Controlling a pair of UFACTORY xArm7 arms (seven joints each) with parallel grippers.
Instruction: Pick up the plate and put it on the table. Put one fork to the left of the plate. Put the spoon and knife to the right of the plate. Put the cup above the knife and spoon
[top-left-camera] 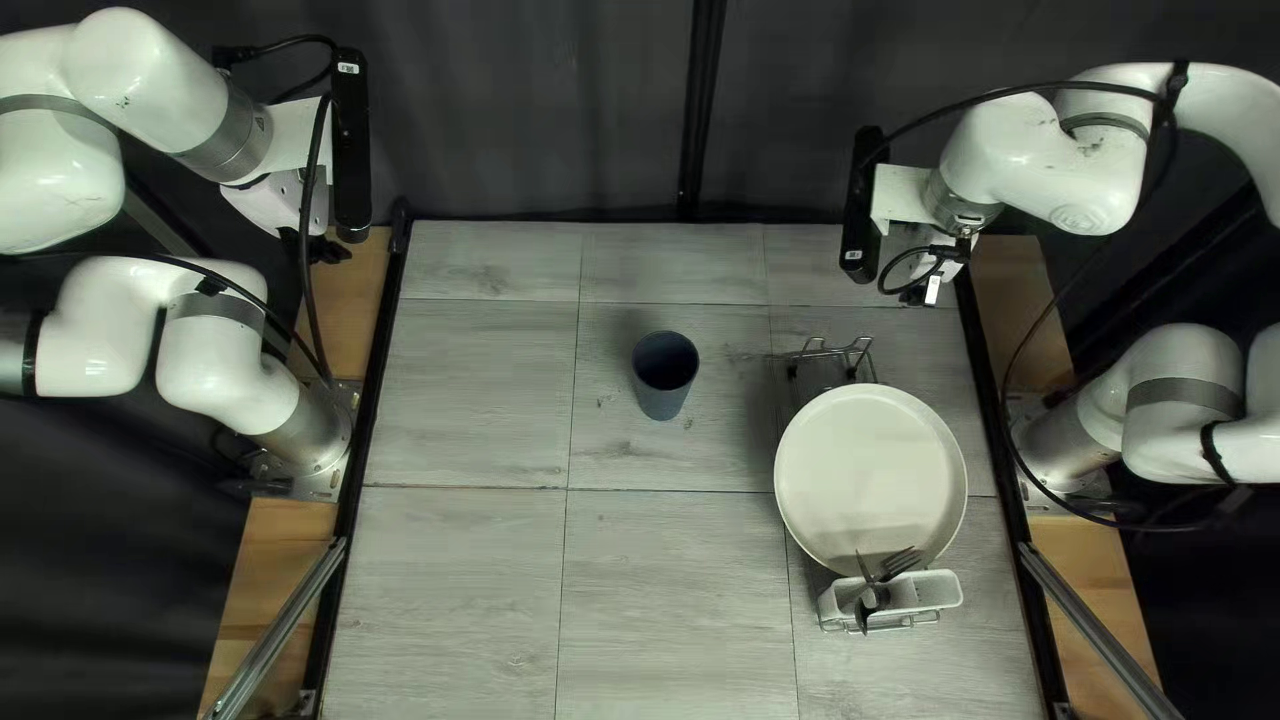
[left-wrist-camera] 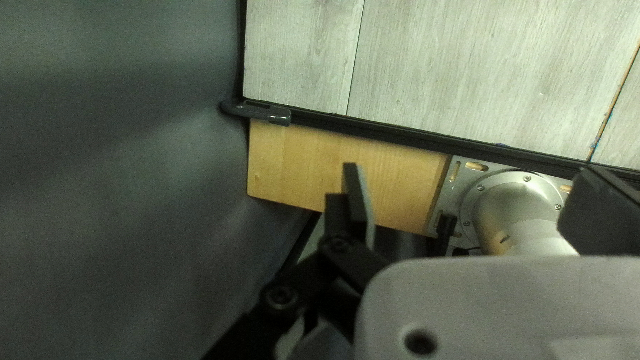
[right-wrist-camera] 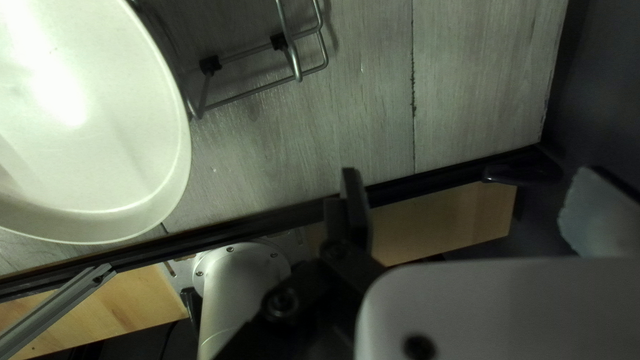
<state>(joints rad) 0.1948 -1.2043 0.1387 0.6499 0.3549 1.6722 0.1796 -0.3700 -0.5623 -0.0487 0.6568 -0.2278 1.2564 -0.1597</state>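
Grey bench (top-left-camera: 467, 600) is carrying the white plate (top-left-camera: 874, 467) at its right in the top left view, sitting in the wire rack (right-wrist-camera: 290, 48), on the near side of my right fingers (right-wrist-camera: 359, 208), the closer pair. Those and my left fingers (left-wrist-camera: 361, 200) are standing wide apart, gripping nothing.

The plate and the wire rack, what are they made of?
The plate looks like glazed ceramic, maybe plastic: smooth, off-white, with a bright glare. The wire rack is probably metal: thin, bent gray rods with a soft shine.
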